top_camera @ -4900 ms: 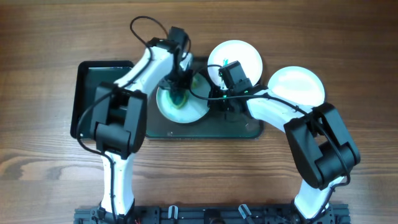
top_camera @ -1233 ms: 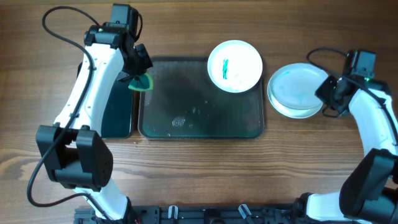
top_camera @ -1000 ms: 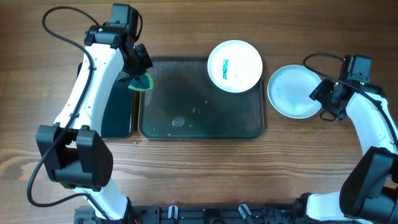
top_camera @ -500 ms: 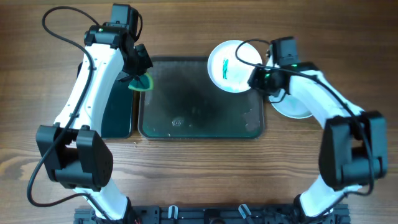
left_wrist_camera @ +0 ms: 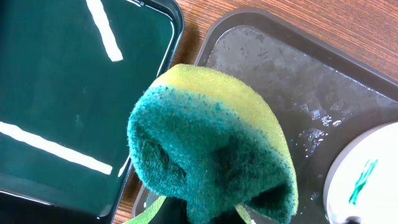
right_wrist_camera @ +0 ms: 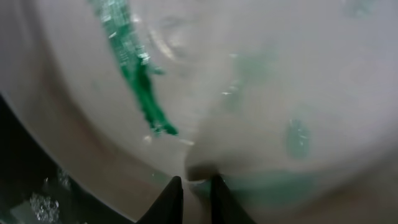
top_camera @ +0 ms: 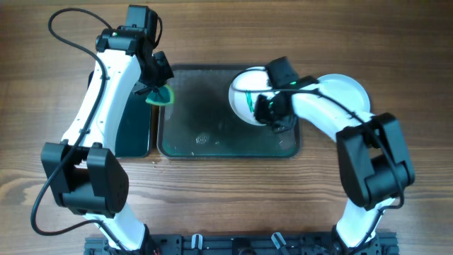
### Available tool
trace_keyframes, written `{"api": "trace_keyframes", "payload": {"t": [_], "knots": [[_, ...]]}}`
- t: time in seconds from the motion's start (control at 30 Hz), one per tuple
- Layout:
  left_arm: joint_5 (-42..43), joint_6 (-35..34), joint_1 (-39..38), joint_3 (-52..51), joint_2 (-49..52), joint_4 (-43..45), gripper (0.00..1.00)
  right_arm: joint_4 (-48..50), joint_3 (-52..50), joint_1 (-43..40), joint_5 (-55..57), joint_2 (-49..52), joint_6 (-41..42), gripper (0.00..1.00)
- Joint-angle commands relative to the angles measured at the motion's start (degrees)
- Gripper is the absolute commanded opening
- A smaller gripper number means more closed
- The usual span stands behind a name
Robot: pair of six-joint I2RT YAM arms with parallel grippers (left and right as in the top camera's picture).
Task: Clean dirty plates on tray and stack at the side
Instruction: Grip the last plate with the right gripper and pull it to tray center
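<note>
Right gripper point(top_camera: 272, 112) straddles rim of smeared plate point(top_camera: 243, 93) on tray point(top_camera: 205, 106); left gripper point(top_camera: 156, 91) clamps sponge point(left_wrist_camera: 211, 149) above tray's left rim; side plate point(top_camera: 350, 88) beside tray

Glossy wet tray point(top_camera: 205, 120), smooth shiny plate point(top_camera: 242, 95), coarse porous sponge point(left_wrist_camera: 211, 162), matt wood-grain table point(top_camera: 233, 202)

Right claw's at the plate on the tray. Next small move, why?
Probably close the right claw on the rim of the round white plate to steady it: it sits there, the green smear is unwiped, and the green-and-yellow sponge hangs over the left edge of the dark rectangular tray.
</note>
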Motion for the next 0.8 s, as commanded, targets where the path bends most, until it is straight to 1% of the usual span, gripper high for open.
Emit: {"api": "trace_keyframes", "payload": {"t": [0.0,0.1,0.17,0.27,0.33,0.37,0.43,0.5,0.63,0.77], "knots": [[0.28,-0.94,-0.26,0.24,0.00,-0.04,0.04,-0.90,-1.07,4.96,-4.11,1.42,-0.94,0.17],[0.28,-0.94,-0.26,0.24,0.00,-0.02,0.04,-0.90,-0.02,7.50,-5.79,1.33,-2.27,0.16],[0.28,-0.92,-0.26,0.24,0.02,-0.02,0.04,-1.25,1.55,7.13,-5.92,-0.37,-2.75,0.16],[0.31,-0.92,-0.26,0.24,0.02,-0.04,0.04,-4.55,3.91,3.37,-3.19,-5.75,-3.61,0.17],[0.35,-0.94,-0.28,0.24,0.00,-0.07,0.04,-8.04,4.50,-1.42,0.90,-9.55,-6.60,0.22],[0.70,-0.87,-0.39,0.24,0.02,-0.04,0.04,-9.73,4.48,-4.22,3.08,-10.21,-8.41,0.23],[1.40,-0.39,-1.33,0.13,0.02,0.07,0.04,-10.05,3.45,-7.82,3.52,-9.60,-13.97,0.23],[3.21,3.26,-3.30,-1.05,0.02,1.77,0.04,-8.85,2.21,-8.46,3.56,-7.13,-17.27,0.26],[3.34,3.63,-7.08,-1.95,1.51,3.48,0.04,-6.88,2.21,-8.48,3.78,-0.50,-18.08,0.29],[3.32,3.65,-9.92,-2.01,2.56,4.98,0.04,-5.92,2.38,-8.59,6.14,1.01,-18.27,0.29]]}}
